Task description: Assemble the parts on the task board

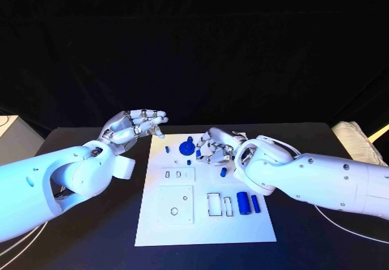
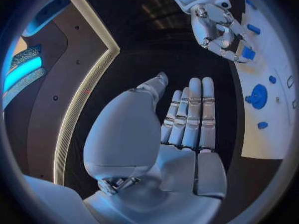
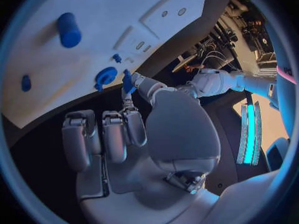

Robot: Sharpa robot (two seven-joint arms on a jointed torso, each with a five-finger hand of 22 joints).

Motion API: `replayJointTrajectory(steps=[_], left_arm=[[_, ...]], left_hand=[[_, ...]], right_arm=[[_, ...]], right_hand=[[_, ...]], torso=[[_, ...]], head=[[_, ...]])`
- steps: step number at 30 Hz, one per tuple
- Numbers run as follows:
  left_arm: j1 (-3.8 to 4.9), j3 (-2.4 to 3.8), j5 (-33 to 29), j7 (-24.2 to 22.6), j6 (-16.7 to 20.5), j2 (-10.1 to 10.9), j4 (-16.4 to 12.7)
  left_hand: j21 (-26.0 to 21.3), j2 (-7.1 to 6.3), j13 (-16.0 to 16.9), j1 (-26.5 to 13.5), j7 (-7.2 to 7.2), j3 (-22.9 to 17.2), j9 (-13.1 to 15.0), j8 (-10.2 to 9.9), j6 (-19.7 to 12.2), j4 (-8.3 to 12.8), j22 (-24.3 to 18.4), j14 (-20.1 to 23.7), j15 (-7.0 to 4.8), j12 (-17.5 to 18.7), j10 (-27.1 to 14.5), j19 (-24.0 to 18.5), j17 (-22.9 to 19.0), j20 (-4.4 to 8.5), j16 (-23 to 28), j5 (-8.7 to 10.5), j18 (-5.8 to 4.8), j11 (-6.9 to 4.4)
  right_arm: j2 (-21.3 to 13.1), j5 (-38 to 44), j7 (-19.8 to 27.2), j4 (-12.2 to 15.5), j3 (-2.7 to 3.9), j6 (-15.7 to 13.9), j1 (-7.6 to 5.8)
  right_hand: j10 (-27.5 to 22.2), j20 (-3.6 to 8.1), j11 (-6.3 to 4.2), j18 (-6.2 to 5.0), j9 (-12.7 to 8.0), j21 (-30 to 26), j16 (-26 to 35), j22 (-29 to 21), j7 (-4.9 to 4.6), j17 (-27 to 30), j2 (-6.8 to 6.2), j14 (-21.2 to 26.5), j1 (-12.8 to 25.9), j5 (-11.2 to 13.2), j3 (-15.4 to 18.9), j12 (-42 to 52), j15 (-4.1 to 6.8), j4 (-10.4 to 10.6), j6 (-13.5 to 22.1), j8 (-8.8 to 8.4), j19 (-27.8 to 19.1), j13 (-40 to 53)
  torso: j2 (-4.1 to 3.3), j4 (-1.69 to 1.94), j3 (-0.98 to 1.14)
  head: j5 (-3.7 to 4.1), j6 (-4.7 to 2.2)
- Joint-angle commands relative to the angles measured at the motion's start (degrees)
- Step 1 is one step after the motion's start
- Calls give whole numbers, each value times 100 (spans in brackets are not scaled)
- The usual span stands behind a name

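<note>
The right hand hovers over the far end of the white board, pinching a small blue part between thumb and fingertip; the left hand hangs beside the board, holding nothing, fingers loosely apart; two blue cylinders lie on the board, which rests on the black surface

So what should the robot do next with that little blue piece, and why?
Probably lower the right hand toward the white board and line the small blue piece up over a spot near the round blue part. The piece is pinched at the fingertips well above the board, not yet set down. The left hand is off the board's edge, holding nothing.
</note>
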State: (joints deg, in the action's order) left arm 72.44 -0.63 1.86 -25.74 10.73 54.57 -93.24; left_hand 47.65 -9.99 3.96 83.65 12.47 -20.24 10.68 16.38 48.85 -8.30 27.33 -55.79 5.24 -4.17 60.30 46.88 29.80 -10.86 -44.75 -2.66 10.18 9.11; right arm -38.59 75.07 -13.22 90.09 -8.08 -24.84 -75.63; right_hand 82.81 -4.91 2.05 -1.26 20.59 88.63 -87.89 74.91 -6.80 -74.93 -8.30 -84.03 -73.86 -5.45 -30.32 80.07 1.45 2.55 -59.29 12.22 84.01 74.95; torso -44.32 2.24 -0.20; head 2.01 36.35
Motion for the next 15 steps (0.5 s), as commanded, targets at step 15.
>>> replayJointTrajectory(steps=[15], left_arm=[[4,-3,16,17,-50,-27,-3]], left_hand=[[42,1,5,-54,2,-16,11,-34,-45,15,8,51,3,7,-13,-53,-6,-6,-24,-12,17,-3]], right_arm=[[667,850,-834,-222,-62,103,326]], right_hand=[[13,60,-17,83,116,9,-2,1381,29,-996,-28,-483,123,-135,-4,-12,52,61,13,112,499,563]], torso=[[-23,13,8]], head=[[-32,82]])
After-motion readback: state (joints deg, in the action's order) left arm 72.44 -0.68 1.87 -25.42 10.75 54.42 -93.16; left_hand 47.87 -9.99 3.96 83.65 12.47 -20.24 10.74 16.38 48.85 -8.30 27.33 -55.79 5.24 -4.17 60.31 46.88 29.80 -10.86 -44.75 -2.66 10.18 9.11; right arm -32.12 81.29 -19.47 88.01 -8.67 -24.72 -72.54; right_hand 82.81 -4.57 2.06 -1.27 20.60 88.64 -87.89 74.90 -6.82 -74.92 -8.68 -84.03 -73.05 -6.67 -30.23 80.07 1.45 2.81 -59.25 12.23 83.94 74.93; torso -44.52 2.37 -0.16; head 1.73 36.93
